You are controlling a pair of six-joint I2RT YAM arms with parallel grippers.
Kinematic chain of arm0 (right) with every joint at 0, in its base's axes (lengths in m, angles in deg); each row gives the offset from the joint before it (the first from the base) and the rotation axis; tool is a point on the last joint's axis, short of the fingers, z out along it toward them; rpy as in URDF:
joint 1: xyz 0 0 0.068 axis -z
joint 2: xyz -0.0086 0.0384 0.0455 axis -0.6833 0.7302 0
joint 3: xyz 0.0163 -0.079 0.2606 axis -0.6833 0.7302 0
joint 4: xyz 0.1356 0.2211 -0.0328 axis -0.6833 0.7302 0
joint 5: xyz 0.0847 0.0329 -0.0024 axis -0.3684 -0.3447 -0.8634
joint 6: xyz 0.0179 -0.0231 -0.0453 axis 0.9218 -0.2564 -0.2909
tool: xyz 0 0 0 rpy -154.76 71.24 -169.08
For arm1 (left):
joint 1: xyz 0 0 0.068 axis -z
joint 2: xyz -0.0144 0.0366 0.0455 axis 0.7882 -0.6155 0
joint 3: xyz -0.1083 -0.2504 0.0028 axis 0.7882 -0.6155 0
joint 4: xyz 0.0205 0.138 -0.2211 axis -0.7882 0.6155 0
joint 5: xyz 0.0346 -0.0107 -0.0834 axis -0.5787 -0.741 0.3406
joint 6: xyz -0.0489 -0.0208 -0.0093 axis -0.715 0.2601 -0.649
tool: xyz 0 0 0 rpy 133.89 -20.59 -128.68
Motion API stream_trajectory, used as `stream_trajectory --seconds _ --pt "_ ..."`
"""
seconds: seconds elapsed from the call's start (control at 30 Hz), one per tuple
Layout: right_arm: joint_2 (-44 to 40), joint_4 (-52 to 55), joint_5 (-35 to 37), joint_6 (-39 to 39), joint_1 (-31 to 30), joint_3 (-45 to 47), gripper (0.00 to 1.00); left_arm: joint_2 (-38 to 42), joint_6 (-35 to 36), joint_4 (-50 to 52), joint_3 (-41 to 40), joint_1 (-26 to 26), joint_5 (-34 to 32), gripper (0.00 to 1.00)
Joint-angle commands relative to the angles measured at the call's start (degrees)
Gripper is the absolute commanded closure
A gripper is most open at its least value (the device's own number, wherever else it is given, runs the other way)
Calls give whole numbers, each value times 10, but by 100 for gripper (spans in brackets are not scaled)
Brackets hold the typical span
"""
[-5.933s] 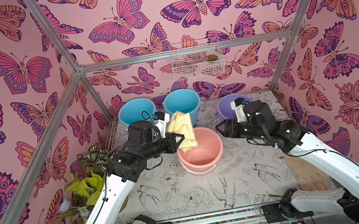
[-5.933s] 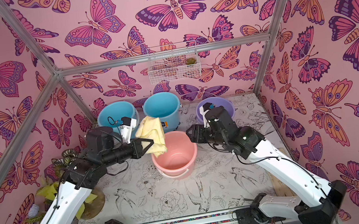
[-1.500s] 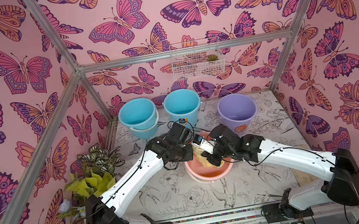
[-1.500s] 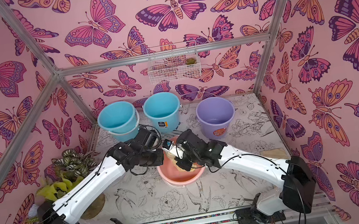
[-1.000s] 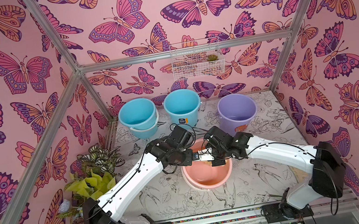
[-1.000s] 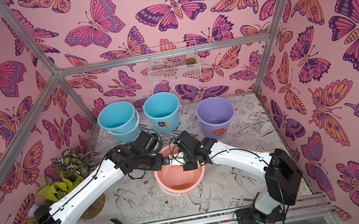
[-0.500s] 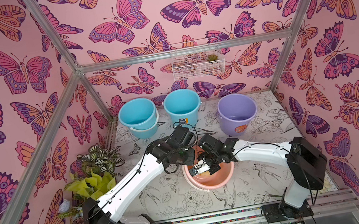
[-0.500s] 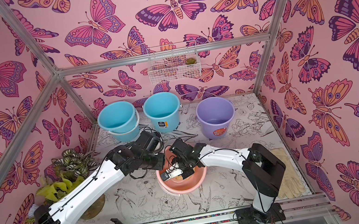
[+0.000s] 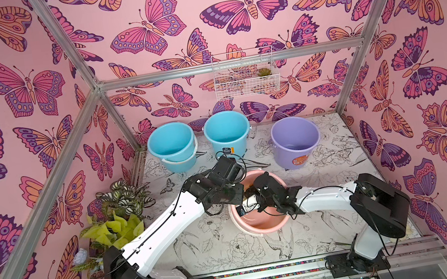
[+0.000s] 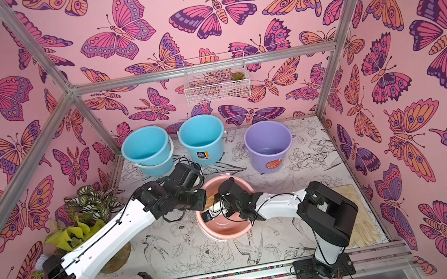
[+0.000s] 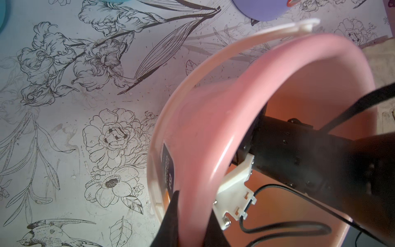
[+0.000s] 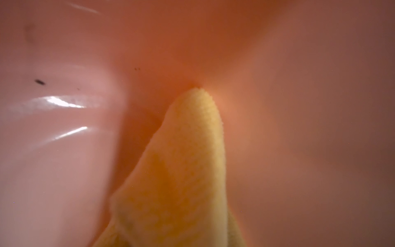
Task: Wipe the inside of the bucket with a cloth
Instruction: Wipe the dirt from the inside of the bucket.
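Note:
The lavender bucket (image 9: 295,141) (image 10: 270,145) stands upright at the back right with its orange sticker facing front; neither gripper touches it. A salmon-pink bucket (image 9: 260,227) (image 10: 224,231) sits mid-table. My left gripper (image 11: 192,226) is shut on that bucket's near-left rim (image 11: 213,107), one finger outside and one inside. My right gripper (image 10: 216,205) reaches down inside it, shut on the pale-yellow cloth (image 12: 188,160), whose tip presses against the pink inner wall (image 12: 299,107). The cloth covers the right fingers.
Two sky-blue buckets (image 9: 171,145) (image 9: 227,130) stand at the back left. Potted plants (image 9: 118,211) fill the left edge. A wire basket (image 9: 246,80) hangs on the back wall. A tan mat (image 10: 359,216) lies at the front right.
My right gripper has taken the cloth and reached into the pink bucket, down toward its left inner wall, and its elbow has swung nearer. The left gripper has let go of the cloth and come down to grip the rim.

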Motion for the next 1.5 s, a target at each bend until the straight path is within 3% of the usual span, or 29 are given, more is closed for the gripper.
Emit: stream_trajectory --seconds 0.0,0.23,0.5,0.63,0.87,1.0,1.17,1.33,1.47 --pt "-32 49 74 -66 -8 -8 100 6 -17 -55 -3 8 39 100" --pt "-64 385 75 -50 -8 -83 100 7 -14 -54 -3 11 28 100" --pt "-74 541 -58 31 -9 -111 100 11 -14 -55 -10 13 23 100" --pt "-68 522 -141 66 -7 -97 100 4 -12 -55 -9 16 26 100" --pt "-71 357 -344 148 -4 -42 100 -2 -12 -55 -10 27 22 100" --pt "-63 240 -399 213 -4 -23 100 0 -14 -54 -18 28 21 100" --pt "-36 114 -349 259 -4 -10 100 -5 -15 -54 -24 29 25 100" --pt "-39 -31 -198 276 -8 28 100 -9 -20 -54 -19 32 33 100" --pt "-47 -40 -75 211 -16 33 100 -6 -17 -49 -12 37 31 100"
